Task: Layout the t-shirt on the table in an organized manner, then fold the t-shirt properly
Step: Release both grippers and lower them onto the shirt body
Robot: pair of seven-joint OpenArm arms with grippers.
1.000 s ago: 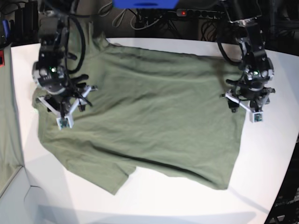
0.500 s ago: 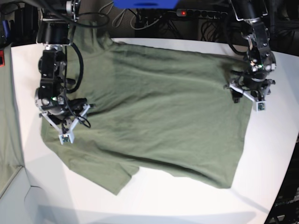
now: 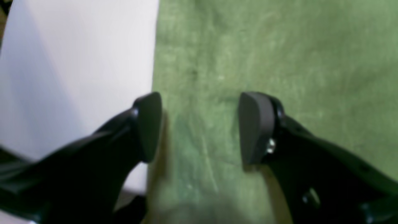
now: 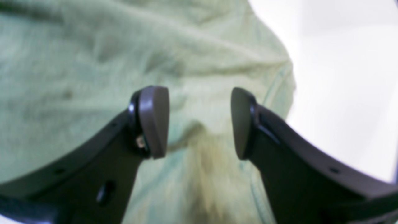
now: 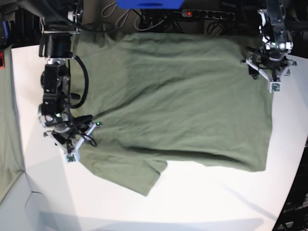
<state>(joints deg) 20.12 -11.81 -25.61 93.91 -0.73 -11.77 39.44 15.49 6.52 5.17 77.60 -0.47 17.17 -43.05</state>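
The olive-green t-shirt (image 5: 178, 96) lies spread across the white table (image 5: 202, 197), with one sleeve pointing to the front at the lower left. My left gripper (image 5: 272, 79) is at the shirt's far right corner. In the left wrist view it (image 3: 199, 124) is open, its fingers (image 3: 149, 124) straddling cloth (image 3: 279, 62) beside the shirt's edge and bare table (image 3: 77, 62). My right gripper (image 5: 70, 149) is at the shirt's left edge. In the right wrist view it (image 4: 200, 121) is open over rumpled cloth (image 4: 93, 77), with bare table (image 4: 342, 77) to the right.
A power strip (image 5: 202, 13) with a red light, cables and a blue object (image 5: 149, 4) lie behind the table's far edge. A greenish surface (image 5: 7, 120) shows beyond the table's left edge. The table's right edge curves close to my left gripper.
The left gripper moved toward the far right corner and the right gripper toward the front. The shirt shifted right and back with them.
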